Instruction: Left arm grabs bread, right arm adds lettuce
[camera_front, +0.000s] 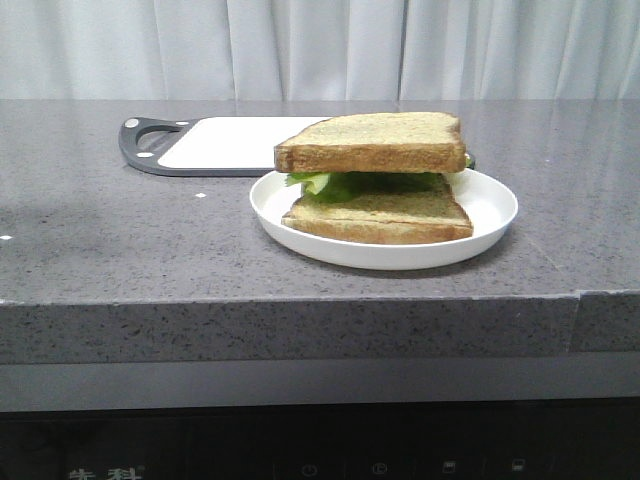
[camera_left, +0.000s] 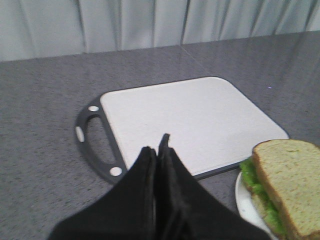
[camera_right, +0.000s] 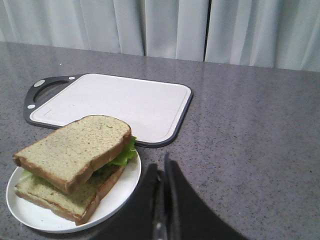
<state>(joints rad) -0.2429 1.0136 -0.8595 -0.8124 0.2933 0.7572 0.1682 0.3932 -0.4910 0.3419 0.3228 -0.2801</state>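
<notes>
Closed with nothing between its fingers, the left pincer was held over the grey surface, just short of the white cutting board. To its right, the bread was seen resting on the lettuce, over a thinner slice, on the white plate. Further right, the right pincer was likewise closed and empty, beside the plate.

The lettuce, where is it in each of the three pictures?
Front view: the lettuce peeks out between the two bread slices on the white plate, middle of the picture.
Left wrist view: lettuce at the lower right edge, under the top slice.
Right wrist view: lettuce sticks out of the sandwich, lower left.
Shared landmark: the white cutting board behind the plate.
</notes>
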